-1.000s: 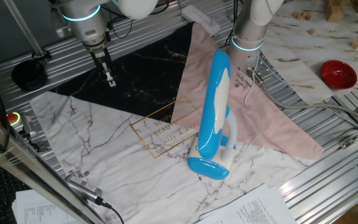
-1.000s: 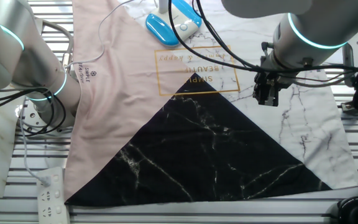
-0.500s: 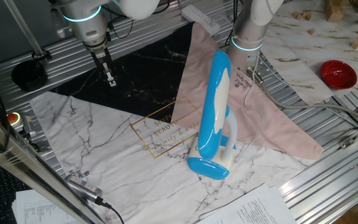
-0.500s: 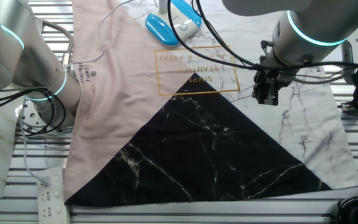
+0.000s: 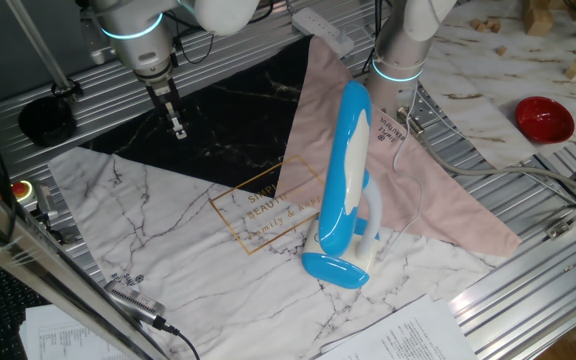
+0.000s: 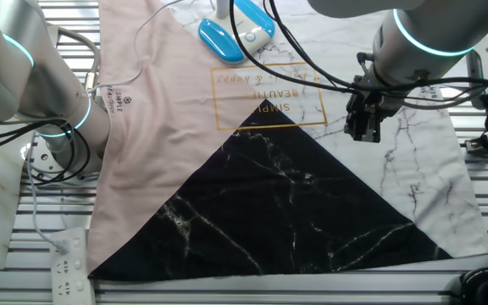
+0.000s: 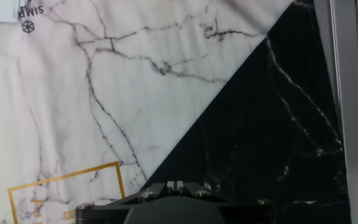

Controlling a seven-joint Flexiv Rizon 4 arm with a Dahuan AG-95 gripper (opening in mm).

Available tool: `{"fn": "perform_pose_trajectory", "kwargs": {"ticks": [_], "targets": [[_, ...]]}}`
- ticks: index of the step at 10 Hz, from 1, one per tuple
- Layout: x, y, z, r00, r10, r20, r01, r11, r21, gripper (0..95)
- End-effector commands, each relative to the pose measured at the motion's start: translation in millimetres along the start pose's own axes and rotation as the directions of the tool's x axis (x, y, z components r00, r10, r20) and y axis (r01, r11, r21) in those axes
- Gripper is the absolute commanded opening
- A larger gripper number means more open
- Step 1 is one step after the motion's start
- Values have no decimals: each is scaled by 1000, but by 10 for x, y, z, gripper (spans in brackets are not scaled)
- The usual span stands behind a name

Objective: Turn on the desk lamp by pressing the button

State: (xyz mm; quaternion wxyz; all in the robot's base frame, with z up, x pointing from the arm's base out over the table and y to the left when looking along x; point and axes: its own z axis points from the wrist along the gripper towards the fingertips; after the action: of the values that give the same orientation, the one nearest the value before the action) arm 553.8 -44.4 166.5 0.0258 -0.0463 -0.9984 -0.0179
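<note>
The fingers [image 5: 177, 127] hang far from the desk lamp [image 5: 345, 190]; they are shut. They could miss its button.

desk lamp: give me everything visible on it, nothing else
The desk lamp is glossy plastic, bright blue and white. Its long rounded head slants over an oval blue base, joined by a white looped neck. It stands on the white marble-print mat, next to the pink cloth. A thin white cord runs off from it across that cloth. No glow is visible. The gripper is well away, not touching.
</note>
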Motion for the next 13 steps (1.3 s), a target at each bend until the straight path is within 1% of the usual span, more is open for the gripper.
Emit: {"fn": "perform_pose_trajectory", "kwargs": {"ticks": [1,3,6,8,9,10,11,12,13], "targets": [[2,-4,3,1000,-11,6,11,1000,-1,0],[2,-4,3,1000,-20,16,20,1000,-3,0],[3,-4,3,1000,-24,17,24,1000,-3,0],[3,-4,3,1000,-22,11,22,1000,-3,0],[3,-3,3,1000,-16,11,16,1000,-8,0],[5,30,5,1000,5,19,-4,1000,-8,0],[9,102,13,999,30,19,-30,1000,-7,0],[16,239,42,998,55,18,-55,998,-11,0],[16,328,60,998,67,20,-66,998,-14,0]]}}
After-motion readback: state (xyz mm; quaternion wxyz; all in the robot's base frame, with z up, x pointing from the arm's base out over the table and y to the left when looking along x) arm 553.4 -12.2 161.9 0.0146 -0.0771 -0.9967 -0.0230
